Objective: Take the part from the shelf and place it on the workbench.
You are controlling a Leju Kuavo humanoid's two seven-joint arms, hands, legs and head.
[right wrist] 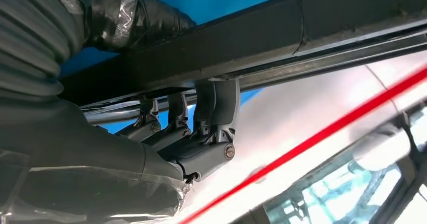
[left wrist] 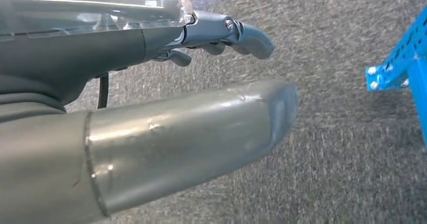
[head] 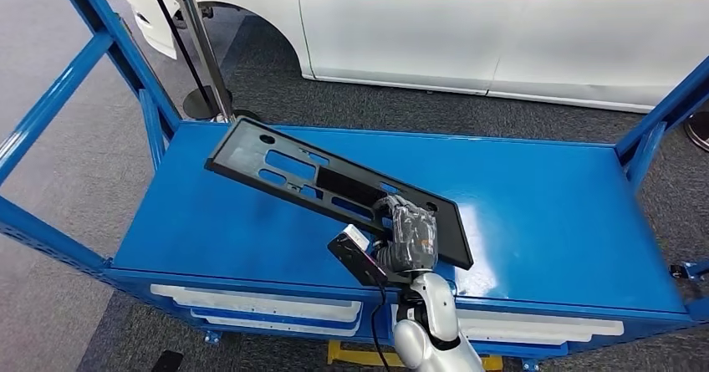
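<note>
The part (head: pixel 334 184) is a long, flat black panel with slots and round holes cut through it; it sits tilted over the blue workbench (head: pixel 543 196), its far end toward the back left of the top and its near end in my grip, toward the front edge; whether the far end touches the surface I cannot tell. My right hand (head: pixel 407 234) holds it at that near end — wrapped in a clear film, the palm under the panel's edge; in my right wrist view the dark fingers (right wrist: pixel 216 108) hook up over the panel's black rim (right wrist: pixel 312 32) while the taped thumb (right wrist: pixel 136 17) lies against its other face, so the panel is clamped between them. A black camera block (head: pixel 358 255) juts from that wrist; the silver forearm (head: pixel 431 322) rises from below the bench front.

My left hand (left wrist: pixel 151 108) hangs over grey carpet (left wrist: pixel 342 148); its thick grey thumb (left wrist: pixel 201 133) and darker fingers (left wrist: pixel 241 32) are stretched out and apart, with nothing between them; a corner of blue frame (left wrist: pixel 398 68) shows beside it.

Around the bench stand blue frame rails (head: pixel 58 96); white trays (head: pixel 267 309) sit below the front edge; beyond the bench is a white vehicle (head: pixel 468 38) with a red stripe — and a stanchion pole (head: pixel 205 54) on a round base stands on the carpet.
</note>
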